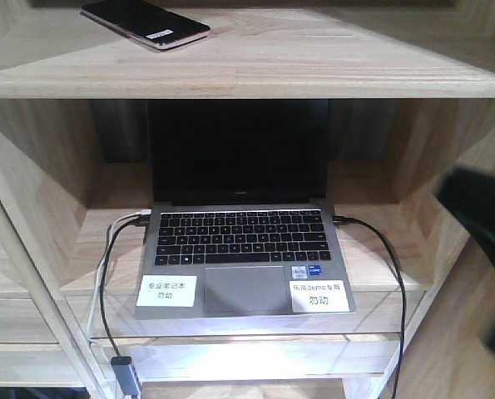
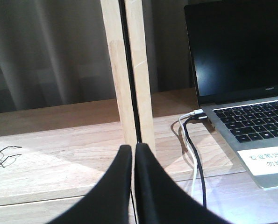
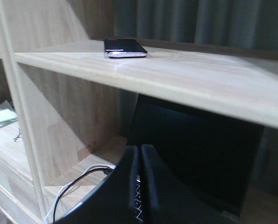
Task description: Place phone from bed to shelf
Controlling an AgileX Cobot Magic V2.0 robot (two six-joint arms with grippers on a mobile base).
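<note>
Pale wood shelf [image 1: 330, 62], phone [image 1: 146, 22] flat on top, both arms' fingers [image 2: 133, 158] [image 3: 139, 161] pressed together, empty.

The phone [image 1: 145, 22], up and left of the right hand [image 3: 139, 161], is glossy black with a pinkish-silver rim and a small white sticker. The shelf [image 1: 314, 62] is pale natural wood with visible grain. Just behind that black hand, the laptop [image 1: 243, 249] is grey with black keys and a black screen (two white labels carry dark print). Right of the black left hand [image 2: 133, 158] run one white and one black cable [image 2: 195, 158].
</note>
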